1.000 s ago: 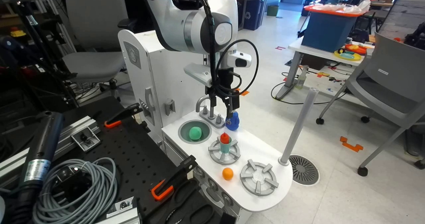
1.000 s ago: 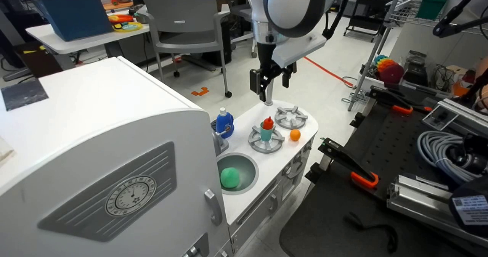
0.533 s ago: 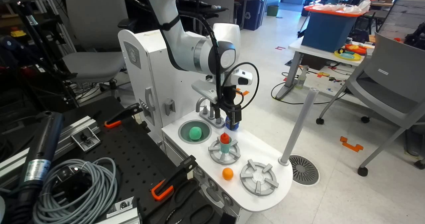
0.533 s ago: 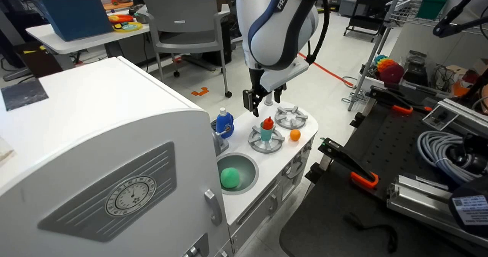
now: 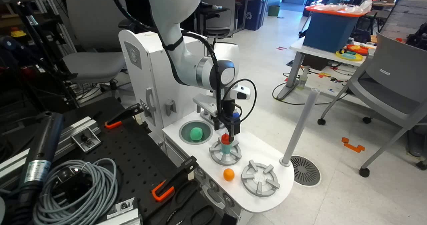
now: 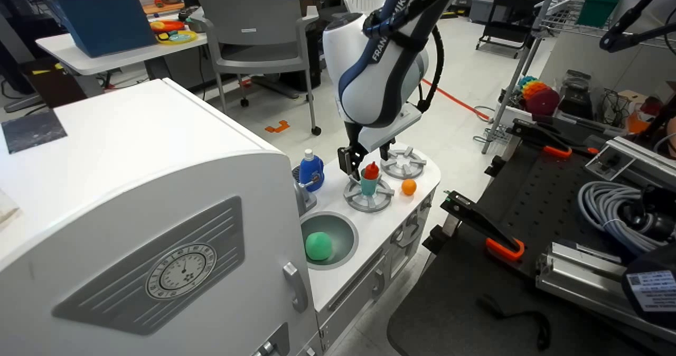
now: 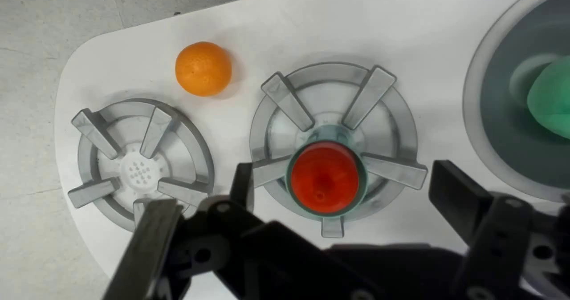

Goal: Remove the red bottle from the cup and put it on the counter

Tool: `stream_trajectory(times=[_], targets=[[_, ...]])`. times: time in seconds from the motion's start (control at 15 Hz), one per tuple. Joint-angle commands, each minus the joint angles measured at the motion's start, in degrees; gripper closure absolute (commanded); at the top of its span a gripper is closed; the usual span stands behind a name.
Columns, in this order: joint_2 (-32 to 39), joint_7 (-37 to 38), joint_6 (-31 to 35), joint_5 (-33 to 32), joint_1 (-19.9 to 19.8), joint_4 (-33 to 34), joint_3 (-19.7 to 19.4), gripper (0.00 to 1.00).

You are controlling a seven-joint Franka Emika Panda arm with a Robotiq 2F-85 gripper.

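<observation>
Leaning in over the white counter [image 7: 438, 104], the arm [image 5: 185, 64] slants down from above and bends so its gripper [image 7: 343, 184] points down over the teal cup [image 6: 368, 188]. The fingers [image 7: 458, 197] are spread wide, one to either side of the cup, with space showing between them and it in the wrist view; they have hold of nothing. The gap looks larger toward the sink [image 7: 472, 95] in that view. How low the tips hang beside the cup's rim, I can't tell exactly.

The red bottle [image 7: 324, 175] sits in the cup, tip up, and the cup stands upright at the middle of a grey burner [image 7: 329, 72]. To one side of the cup, white surface separates its burner from the sink; to the other comes a second burner [image 7: 158, 133], then the counter's rounded end, where a grey post [image 5: 299, 128] rises. In front of the cup, white surface runs to the front edge, with an orange ball [image 7: 203, 68] out that way, toward the second burner. Behind the cup, toward the sink, a blue bottle [image 6: 311, 171] stands near the back edge.
</observation>
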Motion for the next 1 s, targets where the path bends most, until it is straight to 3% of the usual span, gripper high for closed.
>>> stream_trajectory(times=[0.0, 0.07, 0.6, 0.93], targets=[[2.73, -0.81, -2.54, 1.64, 1.39, 4.34, -1.58, 0.08], [2.97, -0.84, -2.80, 1.78, 1.33, 4.75, -1.52, 0.26], [2.67, -0.70, -3.69, 2.35, 1.31, 5.01, -1.21, 0.86], [-2.45, -1.62, -2.50, 3.62, 0.88, -0.41, -0.12, 0.86]])
